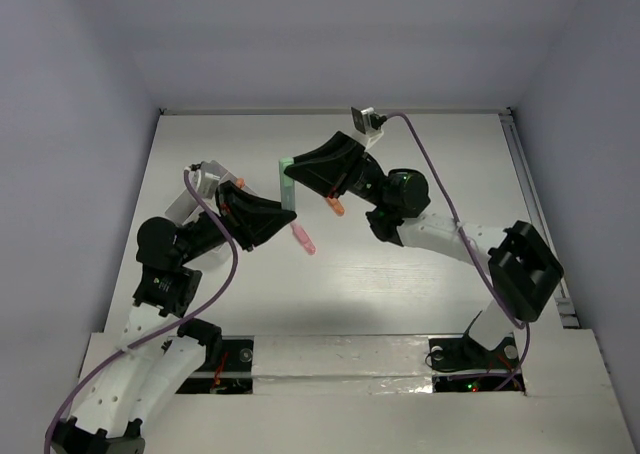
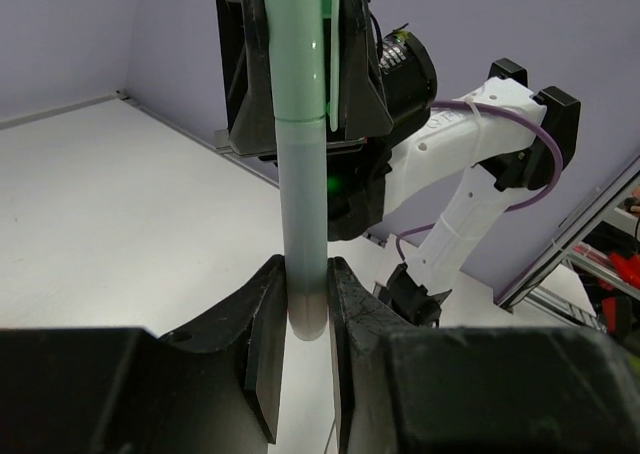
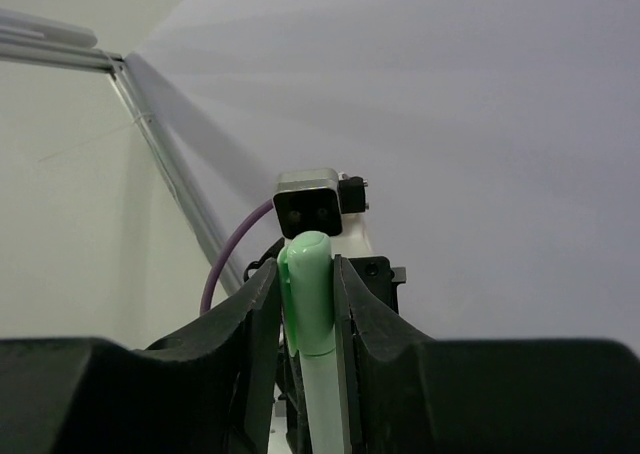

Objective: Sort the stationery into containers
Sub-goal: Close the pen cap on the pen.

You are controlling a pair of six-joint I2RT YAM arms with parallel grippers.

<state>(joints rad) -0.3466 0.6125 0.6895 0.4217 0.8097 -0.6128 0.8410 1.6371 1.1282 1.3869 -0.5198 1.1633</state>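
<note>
A green marker (image 1: 287, 186) is held in the air between both grippers. My left gripper (image 1: 284, 212) is shut on its pale barrel end (image 2: 303, 224). My right gripper (image 1: 291, 168) is shut on its green cap end (image 3: 311, 294); that gripper also shows in the left wrist view (image 2: 300, 64). A pink marker (image 1: 303, 240) and an orange marker (image 1: 337, 207) lie on the white table (image 1: 400, 274) below them. A container is partly in view behind my left gripper.
The table is walled by pale panels at the back and sides. A metal rail (image 1: 535, 214) runs along the right edge. The left wrist camera (image 3: 308, 202) faces my right gripper closely.
</note>
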